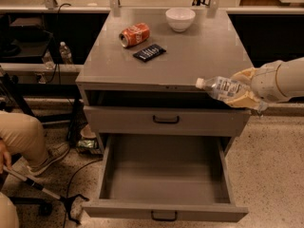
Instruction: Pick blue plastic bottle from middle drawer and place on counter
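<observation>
The blue plastic bottle, clear with a white cap and a pale label, lies sideways in my gripper, cap pointing left. The gripper is shut on it and reaches in from the right. The bottle hangs at the front right edge of the counter, about level with its lip and not resting on it. The middle drawer is pulled out below, its grey tray empty and its black handle at the front.
On the counter are a red-orange soda can, a black packet and a white bowl. A closed drawer sits above the open one. A person's leg and a cane are on the left.
</observation>
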You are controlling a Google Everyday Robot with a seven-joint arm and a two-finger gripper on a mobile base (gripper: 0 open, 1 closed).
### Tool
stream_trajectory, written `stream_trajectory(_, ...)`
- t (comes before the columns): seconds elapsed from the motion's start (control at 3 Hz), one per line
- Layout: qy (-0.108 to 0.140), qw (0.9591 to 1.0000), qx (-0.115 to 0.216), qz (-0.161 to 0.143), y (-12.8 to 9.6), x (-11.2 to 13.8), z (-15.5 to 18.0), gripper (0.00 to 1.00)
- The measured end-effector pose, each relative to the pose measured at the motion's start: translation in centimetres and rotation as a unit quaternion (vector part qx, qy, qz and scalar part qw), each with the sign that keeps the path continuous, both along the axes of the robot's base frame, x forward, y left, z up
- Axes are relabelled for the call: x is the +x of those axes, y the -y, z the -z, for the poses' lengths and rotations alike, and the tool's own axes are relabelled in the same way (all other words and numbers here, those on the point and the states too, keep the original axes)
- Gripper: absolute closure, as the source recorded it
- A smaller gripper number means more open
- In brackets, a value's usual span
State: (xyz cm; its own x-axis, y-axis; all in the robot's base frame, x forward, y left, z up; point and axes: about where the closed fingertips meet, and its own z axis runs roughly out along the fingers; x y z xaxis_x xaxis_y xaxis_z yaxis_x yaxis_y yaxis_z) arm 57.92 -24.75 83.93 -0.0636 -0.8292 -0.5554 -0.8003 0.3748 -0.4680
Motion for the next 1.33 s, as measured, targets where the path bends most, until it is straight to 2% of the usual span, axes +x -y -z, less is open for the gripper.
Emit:
stream_trajectory(0.33,0.003,0.9999,-0.012,-0.008,-0.4,0.4,-1.4,1.0)
stream_trajectory(0.67,0.009,0.9993,-0.029,-0.019,-1.0,1.9,-4.1,1.0)
stream_trajectory(1.0,-0.008,0.9994,-0.026,-0.02,-1.4,4.4,-5.3,1.0)
stream_trajectory(1.33,-0.034,0.9993,-0.011,-0.009,-1.9,7.4,-5.7,1.0)
